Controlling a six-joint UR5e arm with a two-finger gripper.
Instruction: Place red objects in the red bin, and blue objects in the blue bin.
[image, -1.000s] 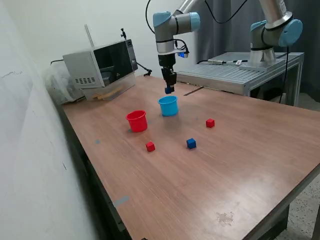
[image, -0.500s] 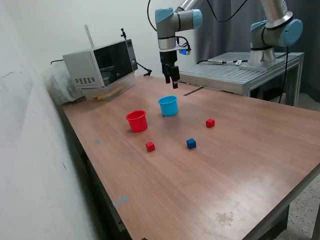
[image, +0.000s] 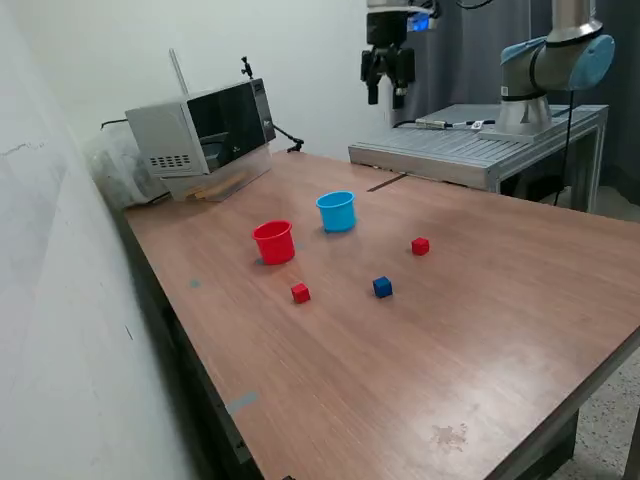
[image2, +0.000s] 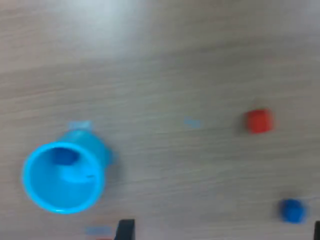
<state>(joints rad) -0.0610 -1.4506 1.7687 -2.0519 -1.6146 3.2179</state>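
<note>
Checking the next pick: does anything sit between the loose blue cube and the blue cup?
Nothing visible does. The blue cube lies on bare table, apart from the blue cup; both red cubes lie off that line.

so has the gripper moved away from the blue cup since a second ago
Yes. The gripper has risen and swung toward the exterior view's right, now high above the table, well clear of the blue cup, which stayed put.

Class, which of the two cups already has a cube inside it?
The light blue cup: the wrist view shows a dark blue cube inside it. The red cup's inside isn't visible.
</note>
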